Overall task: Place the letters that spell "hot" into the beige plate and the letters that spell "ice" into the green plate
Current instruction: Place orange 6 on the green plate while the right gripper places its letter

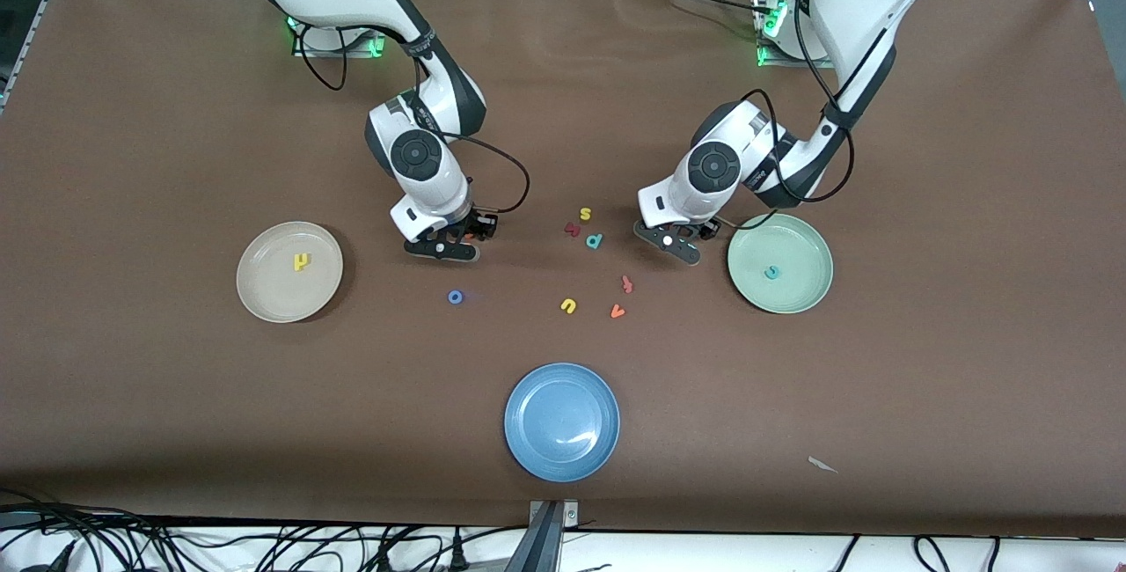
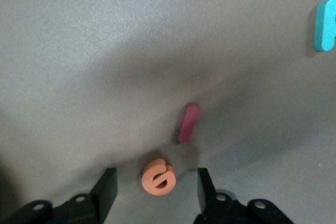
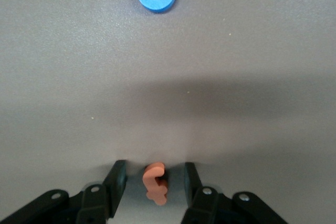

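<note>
Left gripper (image 1: 677,242): I see it low over the table in the middle of the front frame, just beside the green plate (image 1: 792,242); in the left wrist view (image 2: 157,182) its fingers stand wide, a clear gap on each side of the "e".
Orange "e" (image 2: 157,177): flat on the table between those fingers, touched by neither.
Dark red "i" (image 2: 189,123): on the table near the "e", apart from it.
Right gripper (image 1: 453,242): low over the table, between the beige plate (image 1: 273,290) and the loose letters; in the right wrist view (image 3: 155,177) its fingers are narrow, a thin gap each side of the "t".
Orange "t" (image 3: 156,183): flat between those fingers.
Blue "o" (image 1: 455,297): on the table, lower in the front frame than the right gripper.
Yellow "h" (image 1: 302,262): in the beige plate.
Teal "c" (image 1: 772,272): in the green plate.
Blue plate (image 1: 561,421): lower centre of the front frame.
Teal "p" (image 1: 595,241), yellow "u" (image 1: 568,305), orange "v" (image 1: 617,311): loose at mid-frame.
</note>
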Robot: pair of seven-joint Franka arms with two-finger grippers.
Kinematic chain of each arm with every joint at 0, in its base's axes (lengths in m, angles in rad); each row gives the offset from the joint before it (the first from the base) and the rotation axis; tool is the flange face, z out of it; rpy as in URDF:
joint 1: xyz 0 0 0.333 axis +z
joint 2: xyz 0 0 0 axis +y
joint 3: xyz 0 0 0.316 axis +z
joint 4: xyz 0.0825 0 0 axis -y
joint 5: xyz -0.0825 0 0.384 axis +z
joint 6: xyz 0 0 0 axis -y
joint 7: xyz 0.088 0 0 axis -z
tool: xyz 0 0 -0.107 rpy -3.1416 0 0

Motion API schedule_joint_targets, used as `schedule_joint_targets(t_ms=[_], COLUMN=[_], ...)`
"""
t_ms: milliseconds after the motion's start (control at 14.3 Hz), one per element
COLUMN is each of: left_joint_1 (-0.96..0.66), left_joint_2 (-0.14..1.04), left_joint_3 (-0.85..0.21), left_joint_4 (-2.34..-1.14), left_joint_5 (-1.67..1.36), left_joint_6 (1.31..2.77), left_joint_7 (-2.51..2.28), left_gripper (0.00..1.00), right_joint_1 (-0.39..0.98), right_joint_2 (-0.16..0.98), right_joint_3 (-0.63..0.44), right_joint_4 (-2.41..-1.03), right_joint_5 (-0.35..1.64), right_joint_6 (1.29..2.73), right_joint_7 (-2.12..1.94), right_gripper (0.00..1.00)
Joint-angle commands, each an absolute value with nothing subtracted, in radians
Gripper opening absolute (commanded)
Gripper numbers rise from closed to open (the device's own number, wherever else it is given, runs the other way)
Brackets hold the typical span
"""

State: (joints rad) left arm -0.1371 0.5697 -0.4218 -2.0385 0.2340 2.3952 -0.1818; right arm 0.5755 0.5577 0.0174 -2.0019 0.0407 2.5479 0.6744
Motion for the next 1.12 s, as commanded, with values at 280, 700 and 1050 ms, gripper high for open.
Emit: schedule_joint_targets(t_ms=[280, 700, 1050], left_joint_1=[-0.121, -0.083, 0.027], left_joint_2=[0.577, 0.522, 0.502], left_joint_3=[-0.426, -0.430, -0.431], left_joint_4=[-2.052, -2.014, -1.924], left_joint_5=[0.268, 0.265, 0.252], left_joint_6=[2.433, 2.335, 2.197], left_joint_7=[-0.167, -0.167, 0.032], left_gripper=[0.15, 0.08, 0.10], right_joint_1=[0.586, 0.586, 0.584], right_joint_2=[0.575, 0.584, 0.580], right_joint_3=[0.014, 0.014, 0.014], right_joint_4=[-1.990, -1.988, -1.971], right_joint_5=[0.049, 0.051, 0.058], right_joint_6=[2.530, 2.531, 2.526], right_joint_7=[0.675, 0.684, 0.667], right_gripper=[0.42, 0.23, 0.13])
